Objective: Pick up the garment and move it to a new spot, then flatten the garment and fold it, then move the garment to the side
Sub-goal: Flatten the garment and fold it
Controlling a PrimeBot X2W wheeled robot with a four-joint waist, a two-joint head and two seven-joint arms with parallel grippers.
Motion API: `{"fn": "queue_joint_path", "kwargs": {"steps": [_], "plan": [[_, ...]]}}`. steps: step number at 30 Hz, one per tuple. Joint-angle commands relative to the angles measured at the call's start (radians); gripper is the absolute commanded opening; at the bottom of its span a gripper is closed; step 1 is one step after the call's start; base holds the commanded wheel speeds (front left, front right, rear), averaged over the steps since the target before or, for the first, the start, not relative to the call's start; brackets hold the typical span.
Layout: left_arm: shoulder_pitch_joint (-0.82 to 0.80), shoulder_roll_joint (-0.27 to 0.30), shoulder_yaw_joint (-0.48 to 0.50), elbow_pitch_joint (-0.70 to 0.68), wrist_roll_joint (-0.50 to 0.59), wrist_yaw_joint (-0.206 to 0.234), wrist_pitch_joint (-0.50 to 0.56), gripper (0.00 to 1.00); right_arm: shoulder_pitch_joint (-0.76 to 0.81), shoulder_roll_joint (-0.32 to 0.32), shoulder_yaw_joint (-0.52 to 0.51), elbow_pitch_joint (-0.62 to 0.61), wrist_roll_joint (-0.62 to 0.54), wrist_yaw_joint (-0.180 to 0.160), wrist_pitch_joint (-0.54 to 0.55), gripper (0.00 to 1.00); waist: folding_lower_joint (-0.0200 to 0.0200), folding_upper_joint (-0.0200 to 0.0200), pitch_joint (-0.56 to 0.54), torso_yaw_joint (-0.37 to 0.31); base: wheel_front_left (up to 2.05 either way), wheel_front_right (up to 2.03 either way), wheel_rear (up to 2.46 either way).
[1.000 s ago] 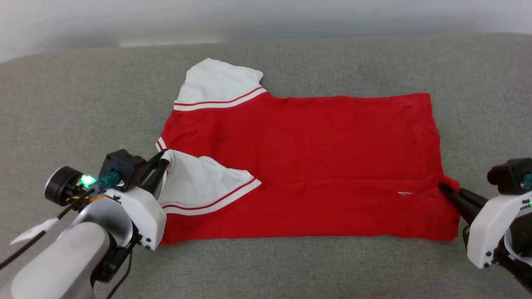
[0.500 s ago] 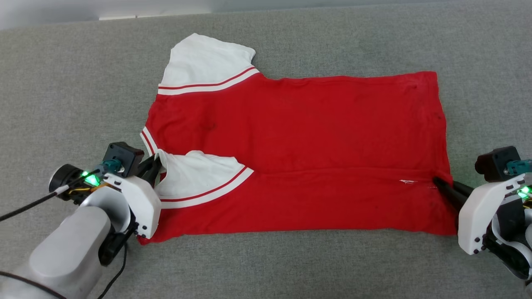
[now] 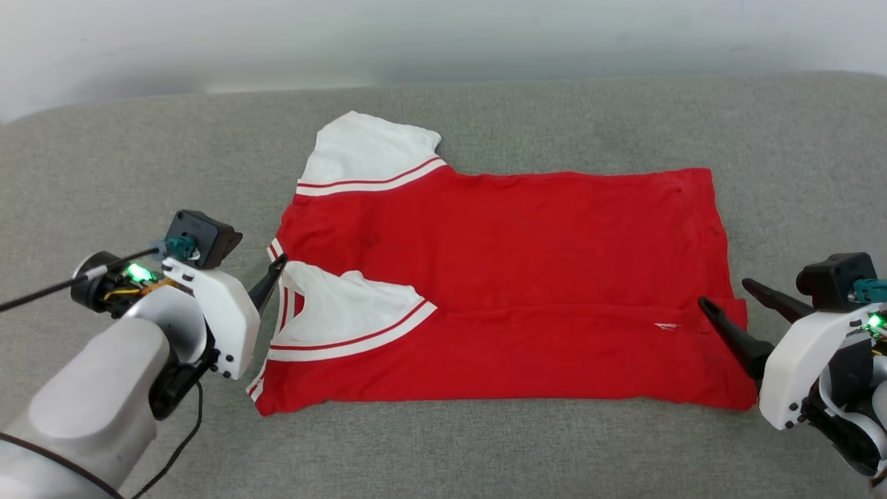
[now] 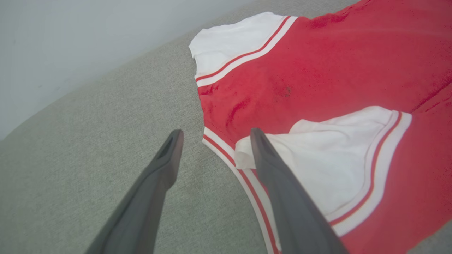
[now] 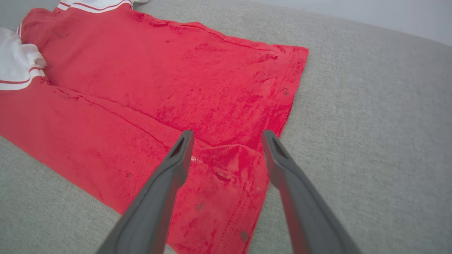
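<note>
Fold step: garment (image 3: 499,277) lies flat on the grey cushion (image 3: 138,173) with its near edge folded over, left end effector (image 4: 215,134) and right end effector (image 3: 725,292) spread apart and empty at its ends; next probably calls for gripping the near left corner.

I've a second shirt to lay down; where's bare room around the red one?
Bare grey surface: the stretch left of the garment, the strip between it and the back wall, the near strip. Crowded: both garment ends, by the left gripper and right gripper.
</note>
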Motion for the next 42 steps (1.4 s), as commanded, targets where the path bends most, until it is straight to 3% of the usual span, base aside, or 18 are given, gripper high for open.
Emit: {"fn": "queue_joint_path", "kwargs": {"steps": [1, 6, 14, 19, 26, 31, 32, 33, 34, 39, 42], "plan": [[-0.011, 0.008, -0.002, -0.011, -0.003, -0.003, 0.013, 1.00, 0.008, 0.002, -0.006, -0.008, -0.005, -0.001, -0.005, 1.00, -0.0001, 0.0000, -0.018, 0.008, 0.00, 0.00, 0.00], [-0.039, 0.062, 0.004, -0.112, -0.062, -0.016, 0.167, 1.00, 0.038, 0.013, -0.029, -0.048, -0.022, -0.001, 0.007, 1.00, -0.0001, 0.0000, -0.040, 0.016, 0.00, 0.00, 0.00], [-0.053, 0.135, -0.029, -0.250, -0.268, -0.037, 0.591, 1.00, 0.051, 0.025, -0.038, -0.099, -0.038, -0.001, 0.049, 1.00, -0.0001, 0.0000, -0.041, 0.007, 0.00, 0.00, 0.00], [-0.045, 0.165, -0.061, -0.285, -0.346, -0.028, 0.776, 1.00, 0.043, 0.019, -0.017, -0.119, -0.028, -0.001, 0.090, 1.00, -0.0001, 0.0000, -0.023, -0.011, 0.00, 0.00, 0.00], [0.003, 0.161, -0.091, -0.236, -0.392, 0.001, 0.860, 1.00, 0.009, 0.029, 0.020, -0.109, -0.014, -0.001, 0.115, 1.00, -0.0001, 0.0000, 0.010, -0.049, 0.00, 0.00, 0.00], [0.050, 0.134, -0.114, -0.186, -0.411, -0.008, 0.859, 1.00, -0.019, 0.035, 0.045, -0.087, -0.004, -0.001, 0.110, 1.00, -0.0001, 0.0000, 0.022, -0.066, 0.00, 0.00, 0.00], [0.057, 0.127, -0.117, -0.180, -0.414, -0.011, 0.856, 0.86, -0.026, 0.035, 0.049, -0.083, -0.001, -0.001, 0.108, 1.00, -0.0001, 0.0000, 0.022, -0.068, 0.00, 0.00, 0.00], [0.059, 0.122, -0.122, -0.174, -0.408, -0.015, 0.852, 0.18, -0.030, 0.031, 0.051, -0.080, 0.003, -0.001, 0.107, 1.00, -0.0001, 0.0000, 0.021, -0.069, 0.00, 0.00, 0.00], [0.060, 0.120, -0.126, -0.169, -0.404, -0.019, 0.849, 0.00, -0.037, 0.025, 0.053, -0.078, 0.004, -0.001, 0.108, 1.00, -0.0001, 0.0000, 0.020, -0.070, 0.00, 0.00, 0.00], [0.035, 0.130, -0.114, -0.173, -0.406, -0.037, 0.820, 0.00, -0.110, -0.027, 0.082, -0.086, 0.003, -0.001, 0.154, 1.00, -0.0001, 0.0000, 0.000, -0.068, 0.00, 0.00, 0.00], [0.014, 0.145, -0.104, -0.185, -0.402, -0.043, 0.801, 0.00, -0.155, -0.063, 0.098, -0.090, 0.049, -0.001, 0.240, 1.00, -0.0001, 0.0000, -0.014, -0.063, 0.00, 0.00, 0.00]]}}
